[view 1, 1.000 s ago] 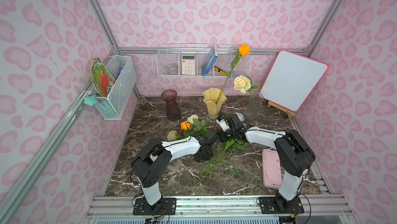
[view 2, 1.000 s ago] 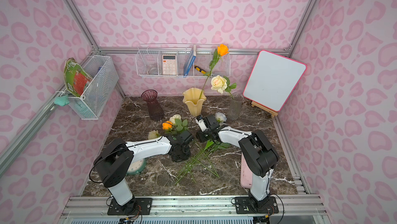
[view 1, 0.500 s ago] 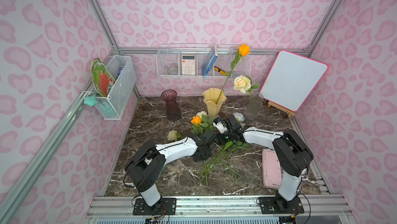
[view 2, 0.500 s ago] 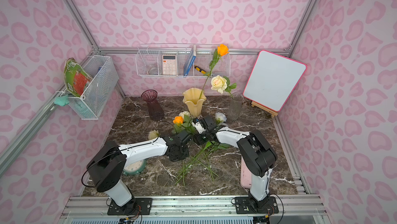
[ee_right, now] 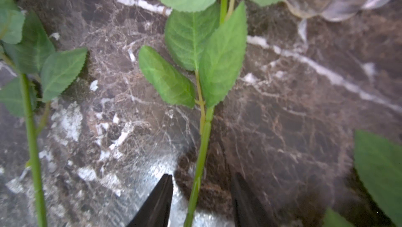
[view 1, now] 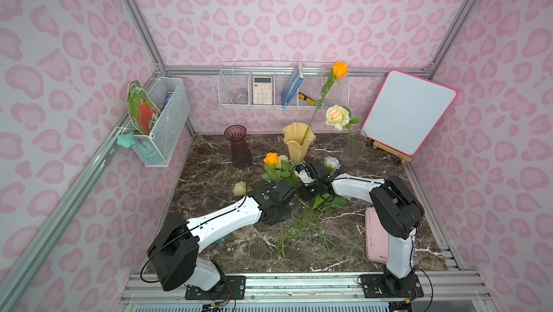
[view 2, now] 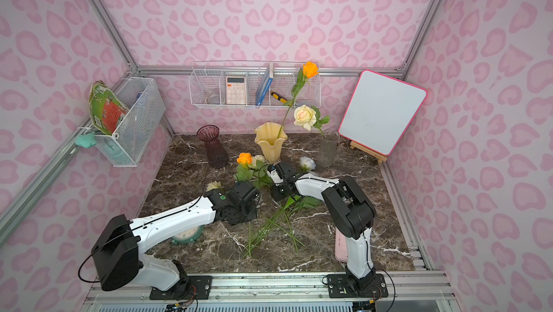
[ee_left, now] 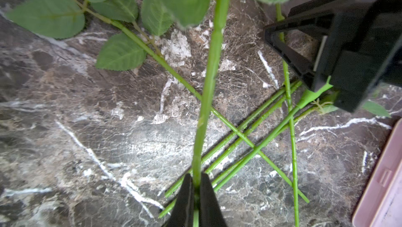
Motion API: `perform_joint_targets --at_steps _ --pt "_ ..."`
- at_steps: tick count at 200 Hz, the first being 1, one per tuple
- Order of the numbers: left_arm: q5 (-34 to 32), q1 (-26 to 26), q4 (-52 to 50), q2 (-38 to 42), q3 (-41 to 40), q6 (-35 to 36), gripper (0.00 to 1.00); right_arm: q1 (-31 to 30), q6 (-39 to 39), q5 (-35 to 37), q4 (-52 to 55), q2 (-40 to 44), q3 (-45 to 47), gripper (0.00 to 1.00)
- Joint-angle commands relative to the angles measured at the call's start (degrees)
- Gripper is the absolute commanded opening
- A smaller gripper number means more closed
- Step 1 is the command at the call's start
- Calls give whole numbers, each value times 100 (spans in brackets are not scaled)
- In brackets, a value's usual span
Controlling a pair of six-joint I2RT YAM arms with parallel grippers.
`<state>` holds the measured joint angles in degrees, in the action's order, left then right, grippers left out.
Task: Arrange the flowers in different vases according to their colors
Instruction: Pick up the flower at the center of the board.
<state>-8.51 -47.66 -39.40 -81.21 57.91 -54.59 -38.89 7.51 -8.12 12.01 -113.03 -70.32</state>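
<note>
Dark marble surface (view 1: 209, 176) between pink walls (view 1: 269, 11), loose stems (view 1: 299, 226) in a heap.
My left gripper (ee_left: 196, 174) is pinched on the orange rose (view 1: 271, 158) stem, holding it low over the table near the yellow vase (view 1: 298, 143). My right gripper (ee_right: 202, 174) stands parted around another stem (ee_right: 203, 147).

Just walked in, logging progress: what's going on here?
The left hand is shut on an orange rose's stem. The right hand stands open around another stem. A second orange rose sits in the yellow vase, a cream rose in the clear vase; the purple vase is empty. Loose flowers lie on the table.
</note>
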Motion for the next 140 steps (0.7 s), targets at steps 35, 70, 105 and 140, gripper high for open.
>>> perform_joint_targets --at_steps 35,70,105,140 --pt "-970 -50 -610 1276 203 741 0 -165 137 539 240 -179 -130 37" --pt "-1334 -51 -674 1494 587 1341 0 -269 170 850 318 -197 -202 29" --pt "-2094 -42 -566 1378 1134 2081 0 -434 215 1105 407 -390 -338 11" --pt "-2243 191 -95 1404 1385 2688 0 -512 334 1304 372 -414 -367 0"
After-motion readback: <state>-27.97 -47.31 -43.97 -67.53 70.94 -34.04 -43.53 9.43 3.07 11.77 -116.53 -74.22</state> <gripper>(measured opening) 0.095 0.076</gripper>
